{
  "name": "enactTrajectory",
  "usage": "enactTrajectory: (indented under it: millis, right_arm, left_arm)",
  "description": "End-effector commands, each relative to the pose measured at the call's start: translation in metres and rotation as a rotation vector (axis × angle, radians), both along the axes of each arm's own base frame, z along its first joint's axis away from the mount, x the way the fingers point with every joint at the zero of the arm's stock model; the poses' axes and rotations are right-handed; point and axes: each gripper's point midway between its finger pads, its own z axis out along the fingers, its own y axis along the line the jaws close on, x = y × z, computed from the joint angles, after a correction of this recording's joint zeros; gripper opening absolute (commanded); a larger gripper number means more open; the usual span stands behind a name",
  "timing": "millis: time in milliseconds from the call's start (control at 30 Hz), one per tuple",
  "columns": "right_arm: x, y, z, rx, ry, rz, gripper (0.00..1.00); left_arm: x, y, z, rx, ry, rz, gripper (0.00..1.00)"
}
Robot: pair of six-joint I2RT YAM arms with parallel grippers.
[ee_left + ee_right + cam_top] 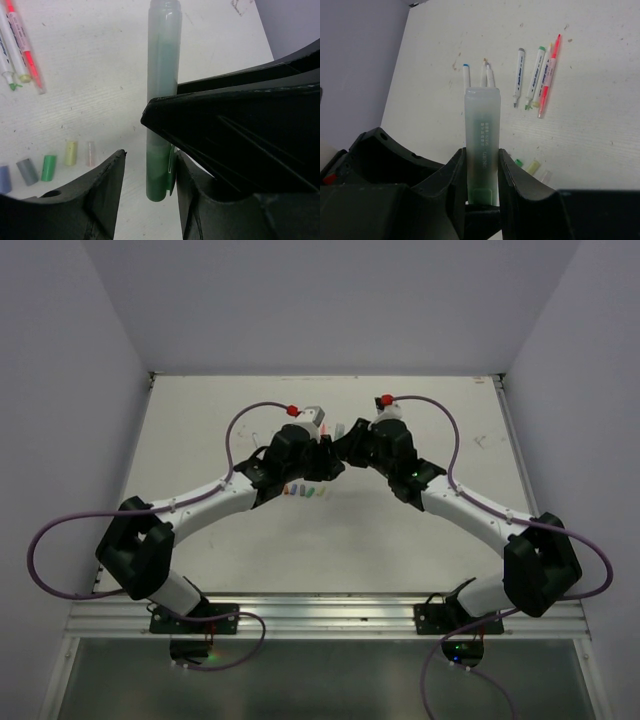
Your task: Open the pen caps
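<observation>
Right pincer clamps the mint pen, its cap inside the parted left pincer.

The white table carries loose pen caps and uncapped pens.

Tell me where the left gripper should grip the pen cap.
Probably the dark green cap, the free end below the right gripper clamping the barrel. Bring the left gripper in from the side, a finger either side: the pen stands crosswise to it.
</observation>
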Motion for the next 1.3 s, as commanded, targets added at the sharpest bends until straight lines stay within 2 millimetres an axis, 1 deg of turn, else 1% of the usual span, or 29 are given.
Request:
enactTrajectory:
  millis: [0, 100, 133, 200, 267, 300, 333, 367, 400, 433, 467, 500, 533, 567, 600, 633, 667, 700, 733, 767, 800, 833, 867, 900, 967, 1000, 1067, 1200, 1267]
  right_arm:
    - [0.005, 0.004, 0.035, 0.042, -0.067, -0.020, 0.00]
    - [0.004, 0.006, 0.035, 0.043, -0.069, -0.017, 0.00]
    - [0.004, 0.006, 0.036, 0.043, -0.069, -0.016, 0.00]
    - [0.004, 0.007, 0.035, 0.042, -0.068, -0.016, 0.00]
    - [0.003, 0.007, 0.035, 0.043, -0.068, -0.014, 0.00]
    - [0.002, 0.008, 0.035, 0.045, -0.066, -0.006, 0.00]
    - [0.002, 0.008, 0.034, 0.043, -0.063, -0.005, 0.00]
    - [0.001, 0.007, 0.033, 0.044, -0.063, -0.002, 0.02]
    - [-0.001, 0.009, 0.033, 0.047, -0.061, 0.008, 0.10]
    - [-0.003, 0.010, 0.035, 0.050, -0.063, 0.022, 0.14]
    - [-0.002, 0.009, 0.037, 0.048, -0.070, 0.028, 0.20]
    - [-0.003, 0.011, 0.040, 0.049, -0.077, 0.046, 0.28]
    - [-0.003, 0.011, 0.047, 0.047, -0.094, 0.063, 0.32]
    - [-0.003, 0.011, 0.051, 0.055, -0.096, 0.087, 0.37]
    - [-0.002, 0.011, 0.053, 0.059, -0.100, 0.104, 0.44]
    - [-0.002, 0.010, 0.060, 0.069, -0.108, 0.115, 0.47]
    - [-0.001, 0.009, 0.065, 0.094, -0.111, 0.155, 0.49]
    - [-0.002, 0.008, 0.070, 0.113, -0.119, 0.180, 0.54]
    - [-0.001, 0.010, 0.081, 0.156, -0.152, 0.216, 0.56]
    - [0.003, 0.004, 0.088, 0.185, -0.174, 0.228, 0.58]
    - [-0.005, 0.008, 0.095, 0.223, -0.190, 0.309, 0.61]
    - [-0.005, 0.007, 0.107, 0.251, -0.235, 0.333, 0.62]
    - [-0.004, 0.005, 0.111, 0.256, -0.250, 0.346, 0.63]
    - [-0.010, 0.009, 0.113, 0.258, -0.254, 0.399, 0.63]
    - [-0.015, 0.015, 0.128, 0.259, -0.308, 0.469, 0.63]
    - [-0.017, 0.018, 0.130, 0.265, -0.315, 0.492, 0.63]
    - [-0.022, 0.023, 0.140, 0.285, -0.344, 0.546, 0.63]
    - [-0.030, 0.029, 0.149, 0.328, -0.363, 0.615, 0.61]
    - [-0.031, 0.031, 0.148, 0.334, -0.363, 0.627, 0.60]
  left_arm:
    - [0.010, -0.014, 0.023, -0.065, -0.051, 0.003, 0.47]
    - [0.012, -0.014, 0.023, -0.064, -0.052, 0.007, 0.41]
    - [0.013, -0.014, 0.024, -0.064, -0.054, 0.011, 0.37]
    - [0.013, -0.012, 0.025, -0.063, -0.061, 0.017, 0.33]
    - [0.013, -0.011, 0.027, -0.063, -0.068, 0.016, 0.24]
    - [0.013, -0.010, 0.031, -0.064, -0.079, 0.015, 0.14]
    - [0.012, -0.010, 0.032, -0.064, -0.081, 0.014, 0.11]
    - [0.012, -0.010, 0.033, -0.063, -0.086, 0.010, 0.07]
    - [0.010, -0.008, 0.035, -0.057, -0.100, -0.001, 0.05]
    - [0.009, -0.007, 0.037, -0.055, -0.109, -0.006, 0.00]
    - [0.008, -0.005, 0.038, -0.049, -0.116, -0.007, 0.00]
    - [0.003, -0.002, 0.039, -0.036, -0.135, -0.031, 0.00]
    - [0.001, 0.001, 0.038, -0.027, -0.136, -0.042, 0.00]
    - [0.001, 0.007, 0.035, -0.019, -0.129, -0.040, 0.00]
    - [-0.006, 0.008, 0.044, -0.040, -0.140, -0.077, 0.00]
    - [-0.007, 0.011, 0.048, -0.055, -0.149, -0.093, 0.00]
    - [-0.005, 0.017, 0.052, -0.071, -0.155, -0.098, 0.00]
    - [-0.015, 0.018, 0.057, -0.105, -0.157, -0.146, 0.00]
    - [-0.016, 0.020, 0.063, -0.131, -0.175, -0.164, 0.00]
    - [-0.015, 0.027, 0.062, -0.145, -0.175, -0.172, 0.00]
    - [-0.023, 0.026, 0.068, -0.175, -0.175, -0.225, 0.00]
    - [-0.023, 0.027, 0.073, -0.191, -0.189, -0.243, 0.00]
    - [-0.022, 0.030, 0.074, -0.200, -0.194, -0.255, 0.00]
    - [-0.030, 0.028, 0.075, -0.212, -0.199, -0.309, 0.00]
    - [-0.035, 0.026, 0.079, -0.232, -0.217, -0.360, 0.00]
    - [-0.042, 0.023, 0.080, -0.247, -0.214, -0.405, 0.00]
    - [-0.046, 0.021, 0.084, -0.269, -0.228, -0.443, 0.00]
    - [-0.055, 0.017, 0.098, -0.316, -0.253, -0.505, 0.00]
    - [-0.057, 0.016, 0.102, -0.333, -0.256, -0.516, 0.00]
